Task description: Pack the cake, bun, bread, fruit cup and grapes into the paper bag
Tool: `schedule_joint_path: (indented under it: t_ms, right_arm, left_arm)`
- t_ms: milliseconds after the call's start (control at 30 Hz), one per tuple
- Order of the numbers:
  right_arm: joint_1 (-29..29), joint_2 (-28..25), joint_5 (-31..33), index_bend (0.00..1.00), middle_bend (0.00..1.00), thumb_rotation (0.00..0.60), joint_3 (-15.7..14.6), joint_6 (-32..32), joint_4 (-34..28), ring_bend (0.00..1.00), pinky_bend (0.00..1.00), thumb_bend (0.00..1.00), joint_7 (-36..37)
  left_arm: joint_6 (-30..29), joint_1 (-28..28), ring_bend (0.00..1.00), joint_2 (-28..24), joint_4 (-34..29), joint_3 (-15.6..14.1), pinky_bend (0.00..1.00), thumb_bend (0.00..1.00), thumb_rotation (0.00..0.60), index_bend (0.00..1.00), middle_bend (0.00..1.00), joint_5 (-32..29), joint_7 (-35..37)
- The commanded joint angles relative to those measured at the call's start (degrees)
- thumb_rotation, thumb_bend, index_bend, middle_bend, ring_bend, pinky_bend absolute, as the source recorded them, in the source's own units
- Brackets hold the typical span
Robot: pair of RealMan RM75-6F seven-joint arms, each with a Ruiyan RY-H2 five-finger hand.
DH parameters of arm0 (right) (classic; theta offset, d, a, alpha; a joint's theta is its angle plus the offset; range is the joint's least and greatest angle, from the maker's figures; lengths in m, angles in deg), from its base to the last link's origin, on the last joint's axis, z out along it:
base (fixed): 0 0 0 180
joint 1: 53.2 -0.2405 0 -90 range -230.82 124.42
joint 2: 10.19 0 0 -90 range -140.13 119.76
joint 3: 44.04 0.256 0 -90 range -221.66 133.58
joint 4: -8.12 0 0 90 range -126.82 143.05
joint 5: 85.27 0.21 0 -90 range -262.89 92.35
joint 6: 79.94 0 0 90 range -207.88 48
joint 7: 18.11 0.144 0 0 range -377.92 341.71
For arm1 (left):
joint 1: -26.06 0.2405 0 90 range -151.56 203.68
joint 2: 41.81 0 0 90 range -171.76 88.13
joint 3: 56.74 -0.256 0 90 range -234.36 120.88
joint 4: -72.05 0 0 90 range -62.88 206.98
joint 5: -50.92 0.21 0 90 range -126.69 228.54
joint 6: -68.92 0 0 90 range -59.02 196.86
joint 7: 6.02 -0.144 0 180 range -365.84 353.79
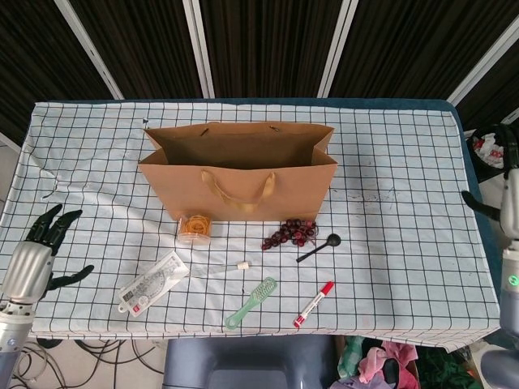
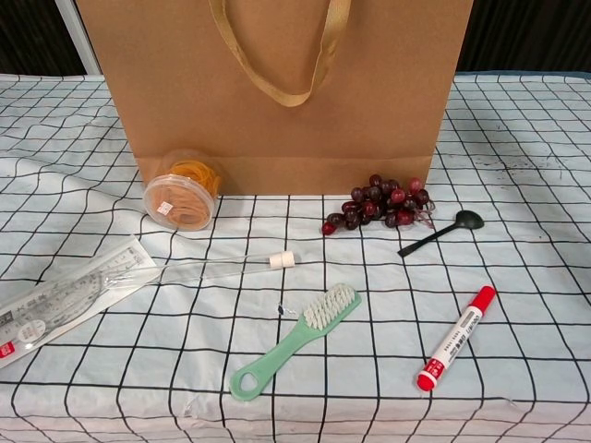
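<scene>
The brown paper bag (image 1: 239, 174) stands upright mid-table with its mouth wide; the chest view fills with its front wall (image 2: 277, 92). Its inside is hidden, and no cake, bun or bread shows. The fruit cup (image 1: 195, 228), a clear tub with orange contents, lies on its side against the bag's front (image 2: 182, 196). The dark red grapes (image 1: 289, 232) lie at the bag's front right corner (image 2: 380, 205). My left hand (image 1: 36, 255) hovers off the table's left front corner, fingers spread, holding nothing. My right hand (image 1: 508, 198) shows only partly at the right border, thumb out, far from the bag.
In front of the bag lie a black spoon (image 2: 441, 233), a red marker (image 2: 455, 337), a green brush (image 2: 295, 341), a thin clear tube (image 2: 222, 269) and a packaged ruler set (image 2: 65, 300). The checked tablecloth (image 1: 405, 227) covers the table.
</scene>
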Motion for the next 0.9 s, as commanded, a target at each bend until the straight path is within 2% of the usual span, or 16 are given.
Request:
schedule_joint_path:
  t_ms: [33, 67, 167, 367, 600, 900]
  right_arm:
    - [6.1, 1.7, -5.2, 0.08, 0.12, 0.6, -5.8, 3.9, 1.6, 0.19, 0.25, 0.06, 2.9]
    - [8.0, 3.5, -7.0, 0.08, 0.12, 0.6, -8.4, 4.6, 2.3, 0.19, 0.25, 0.06, 2.8]
    - [10.9, 7.1, -10.1, 0.08, 0.12, 0.6, -11.2, 6.4, 4.7, 0.19, 0.25, 0.07, 2.3]
    - [13.8, 11.1, -13.4, 0.08, 0.12, 0.6, -13.1, 7.9, 7.3, 0.19, 0.25, 0.08, 2.6]
    - [15.5, 13.5, -15.5, 0.08, 0.12, 0.6, -12.3, 9.5, 9.1, 0.19, 0.25, 0.09, 3.4]
    - [17.2, 14.6, -15.7, 0.08, 0.12, 0.6, -11.0, 8.4, 11.1, 0.2, 0.25, 0.1, 5.4]
  left_arm:
    - [4.8, -3.6, 0.02, -1.5, -4.2, 0.2, 0.12, 0.07, 0.6, 0.1, 0.16, 1.7, -0.1]
    - [8.3, -6.1, 0.02, -2.2, -6.5, 0.3, 0.12, 0.07, 0.6, 0.09, 0.15, 2.6, 0.0]
    - [14.3, -9.5, 0.02, -3.8, -11.1, 1.5, 0.12, 0.07, 0.6, 0.09, 0.15, 0.2, -1.7]
    - [22.5, -14.3, 0.02, -3.2, -15.1, 4.4, 0.15, 0.07, 0.6, 0.08, 0.14, -6.7, -8.1]
    - [29.0, -19.0, 0.04, 1.0, -15.7, 6.1, 0.18, 0.07, 0.6, 0.08, 0.15, -13.4, -15.2]
    - [34.4, -23.6, 0.05, 6.4, -11.2, 7.4, 0.18, 0.09, 0.6, 0.08, 0.16, -21.9, -19.2]
